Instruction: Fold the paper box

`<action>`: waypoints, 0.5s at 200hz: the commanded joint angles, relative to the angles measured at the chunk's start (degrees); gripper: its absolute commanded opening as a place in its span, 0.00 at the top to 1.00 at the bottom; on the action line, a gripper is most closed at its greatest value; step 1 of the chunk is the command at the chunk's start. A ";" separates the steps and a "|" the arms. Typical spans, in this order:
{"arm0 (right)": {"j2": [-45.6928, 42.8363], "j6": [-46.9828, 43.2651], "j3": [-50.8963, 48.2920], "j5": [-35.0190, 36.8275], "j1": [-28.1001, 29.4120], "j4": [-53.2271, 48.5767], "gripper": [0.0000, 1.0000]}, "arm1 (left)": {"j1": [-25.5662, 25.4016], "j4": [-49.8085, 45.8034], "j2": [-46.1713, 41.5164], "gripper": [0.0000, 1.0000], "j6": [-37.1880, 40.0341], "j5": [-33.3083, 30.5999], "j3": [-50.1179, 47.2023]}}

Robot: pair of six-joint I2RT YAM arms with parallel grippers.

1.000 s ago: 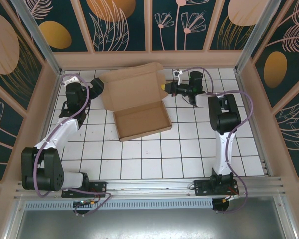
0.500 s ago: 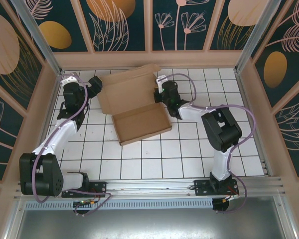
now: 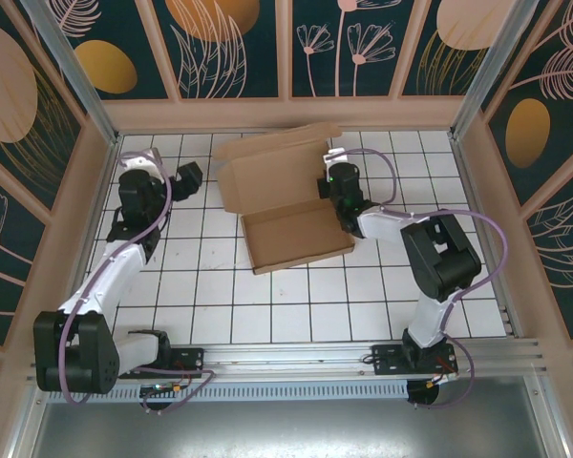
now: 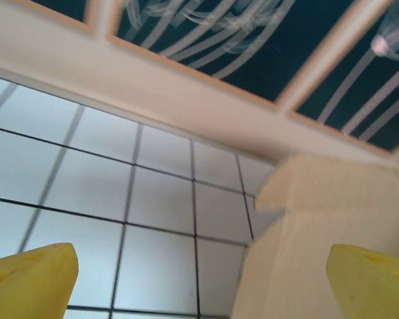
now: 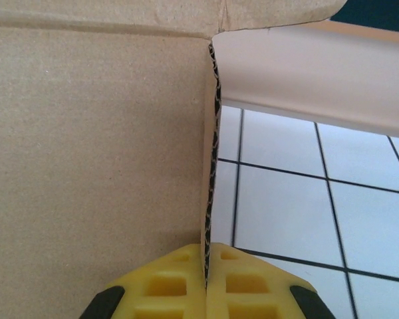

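Paper box point(image 3: 296, 234) shifted right, R fingers point(image 5: 166, 287) pinch flap (L fingers point(image 4: 28, 279) apart)

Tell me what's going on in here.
Two arms are working on a paper box on the tiled table. The right tool is shut on a cardboard edge at the right side of the open lid. The left tool hangs open just left of the box, not gripping it. The tray's walls are up; the lid is not yet closed.
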 commanded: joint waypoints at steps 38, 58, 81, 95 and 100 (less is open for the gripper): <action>-3.05 1.66 -1.80 -2.30 -0.82 1.83 1.00 | 0.21 14.39 11.63 0.07 3.73 27.51 -2.78; -3.45 1.92 -2.06 -3.05 -0.84 2.00 1.00 | 0.21 16.76 17.08 0.10 2.32 30.66 -1.32; -3.65 1.92 -2.18 -3.05 -0.82 2.00 1.00 | 0.21 19.32 21.68 0.18 0.34 31.56 0.25; -3.61 2.01 -2.08 -3.02 -0.85 1.89 1.00 | 0.21 20.06 23.36 0.23 -0.36 31.77 0.74; -3.75 2.01 -2.06 -3.10 -0.77 1.87 1.00 | 0.21 20.08 23.70 0.25 -0.43 31.70 0.83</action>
